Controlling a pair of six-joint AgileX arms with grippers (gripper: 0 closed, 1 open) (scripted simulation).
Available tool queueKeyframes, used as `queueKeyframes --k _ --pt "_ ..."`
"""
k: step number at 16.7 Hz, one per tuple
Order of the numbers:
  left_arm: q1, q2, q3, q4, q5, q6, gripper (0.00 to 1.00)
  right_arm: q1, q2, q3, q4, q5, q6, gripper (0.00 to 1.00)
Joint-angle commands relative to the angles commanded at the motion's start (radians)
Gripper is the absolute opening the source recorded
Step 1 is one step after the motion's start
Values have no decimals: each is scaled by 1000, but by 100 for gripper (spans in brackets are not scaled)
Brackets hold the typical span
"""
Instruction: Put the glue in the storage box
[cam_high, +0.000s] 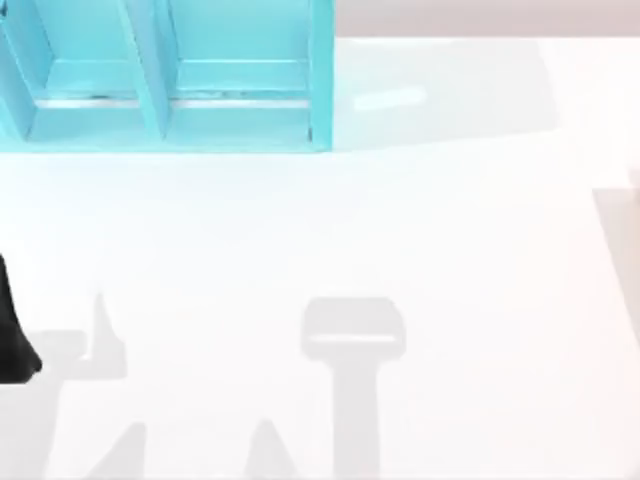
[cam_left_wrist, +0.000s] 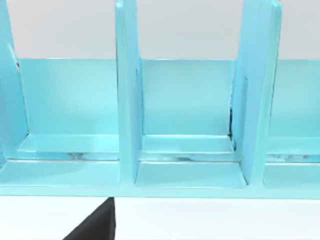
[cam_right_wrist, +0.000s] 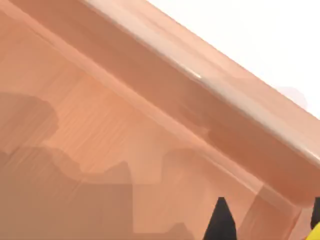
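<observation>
White table (shadowed); wooden tray wall

storage box on table, far left, dividers upright

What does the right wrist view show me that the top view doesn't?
Right wrist view: an orange-brown wooden surface with a raised rim, the right tool low over it, and a yellow sliver at the frame's corner, likely the glue.

Top view: the turquoise box with upright dividers at its upper left, and a dark part of the left arm at the table's left side.

Both: the white table.
</observation>
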Motion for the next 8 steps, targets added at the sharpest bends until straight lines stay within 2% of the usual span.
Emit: queueKeyframes --k 4,8 --pt "0 0 0 0 0 0 100 -144 -54 -92 -280 -188 -384 0" --pt "0 0 0 0 0 0 100 -220 -82 -173 -476 -312 -608 0"
